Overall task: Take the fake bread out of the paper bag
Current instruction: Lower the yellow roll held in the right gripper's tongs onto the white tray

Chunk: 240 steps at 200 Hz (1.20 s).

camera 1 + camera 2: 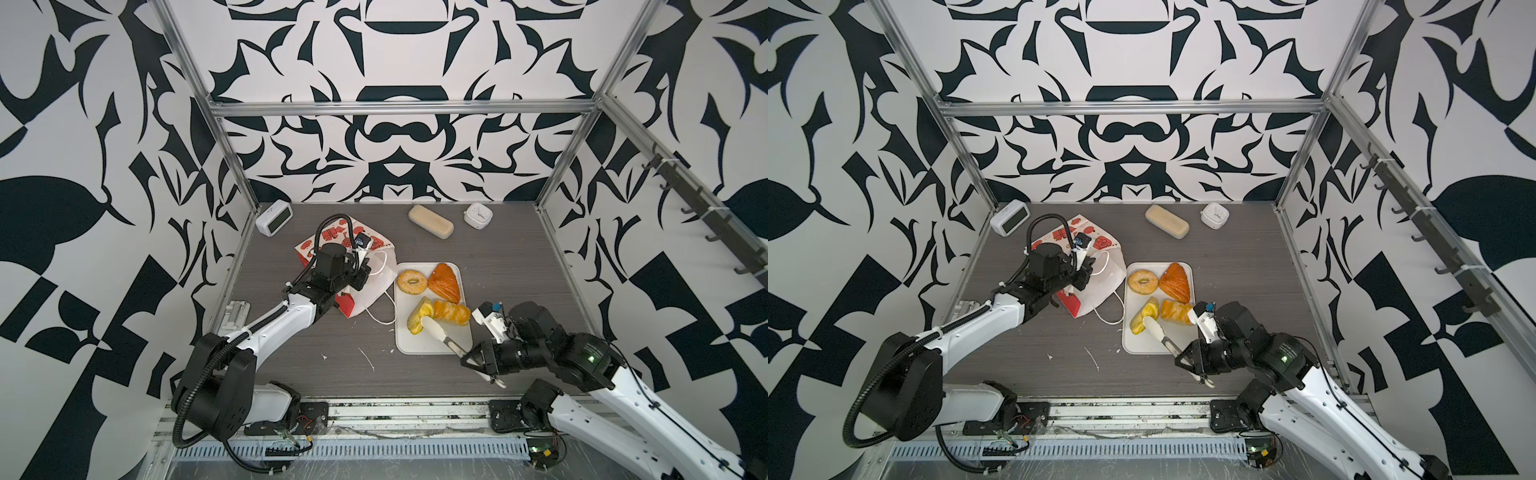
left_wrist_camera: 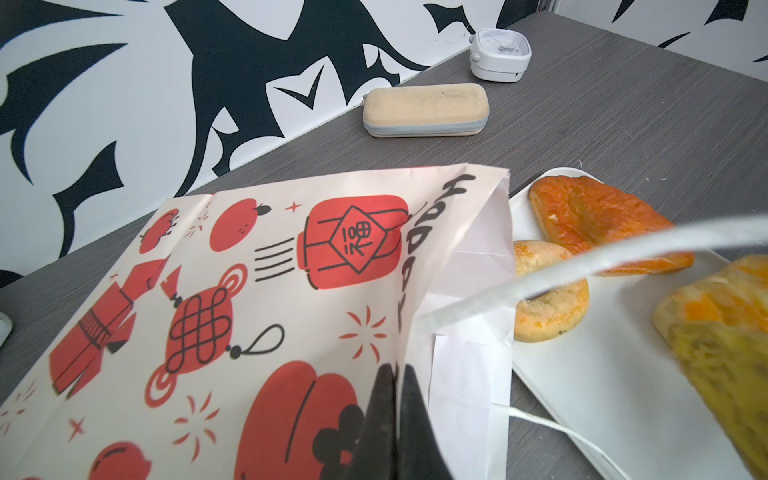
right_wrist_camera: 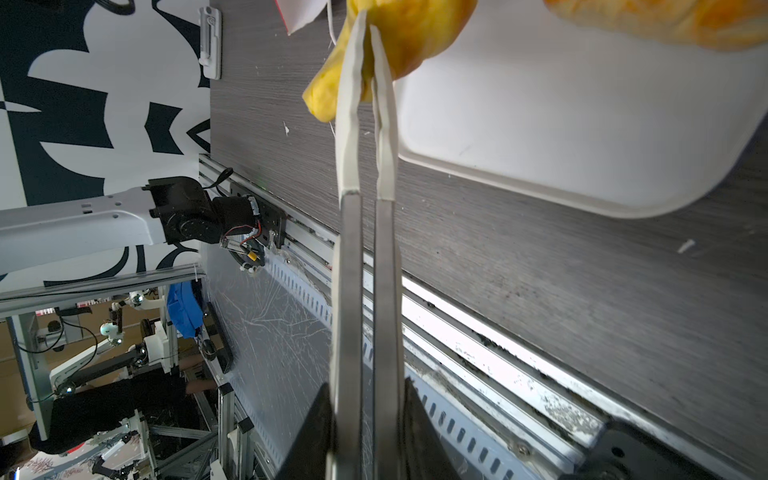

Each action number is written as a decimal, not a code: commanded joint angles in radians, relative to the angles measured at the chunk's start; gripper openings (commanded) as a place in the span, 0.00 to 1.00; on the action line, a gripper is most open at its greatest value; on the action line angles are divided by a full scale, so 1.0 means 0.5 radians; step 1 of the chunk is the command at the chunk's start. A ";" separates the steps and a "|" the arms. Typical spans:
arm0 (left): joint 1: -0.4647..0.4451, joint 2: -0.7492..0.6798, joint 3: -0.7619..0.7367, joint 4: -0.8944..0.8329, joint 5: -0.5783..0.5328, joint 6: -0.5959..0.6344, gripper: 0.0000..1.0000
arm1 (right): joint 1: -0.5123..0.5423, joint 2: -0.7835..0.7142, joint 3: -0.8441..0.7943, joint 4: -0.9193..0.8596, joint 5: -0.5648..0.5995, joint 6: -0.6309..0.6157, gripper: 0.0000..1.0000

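My left jaws are pressed together on the rim of the paper bag (image 2: 249, 291), with the paper pinched between them. That's left of centre in both top views. The bag is tipped over on the counter (image 1: 519, 266), printed face up, and its white mouth opens to the right toward the tray (image 1: 432, 347). One white cord handle (image 1: 380, 318) loops onto the counter just beside the tray's left edge.

My right jaws, lower right in the top views, are clamped on a pair of tongs (image 1: 440, 334). The tongs' pale tips are squeezed onto a yellow pastry (image 1: 415, 318) at the left side of the tray. In the right wrist view it hangs past the tray's edge. Can't tell if it's resting on the tray or lifted.

Also on the tray are the ring bagel (image 1: 411, 281) at upper left, the dark triangular puff (image 1: 445, 282) at upper right, and an orange striped croissant (image 1: 451, 312) just right of the yellow pastry.
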State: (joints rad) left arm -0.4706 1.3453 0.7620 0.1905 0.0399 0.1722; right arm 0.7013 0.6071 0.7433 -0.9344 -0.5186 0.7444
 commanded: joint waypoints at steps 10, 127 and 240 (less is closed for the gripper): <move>0.006 -0.045 -0.079 0.104 -0.034 -0.028 0.00 | -0.007 -0.064 0.199 -0.202 0.031 0.037 0.02; 0.008 -0.092 -0.127 0.142 -0.051 -0.010 0.00 | -0.007 0.098 0.337 -0.605 -0.009 0.037 0.02; 0.007 -0.046 -0.182 0.239 -0.011 -0.035 0.00 | -0.007 0.693 0.507 -0.463 -0.040 -0.214 0.03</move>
State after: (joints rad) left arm -0.4706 1.3178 0.6930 0.2661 0.0185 0.1719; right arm 0.7017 0.9173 0.9352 -1.2137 -0.5354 0.6830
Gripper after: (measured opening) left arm 0.049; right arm 0.255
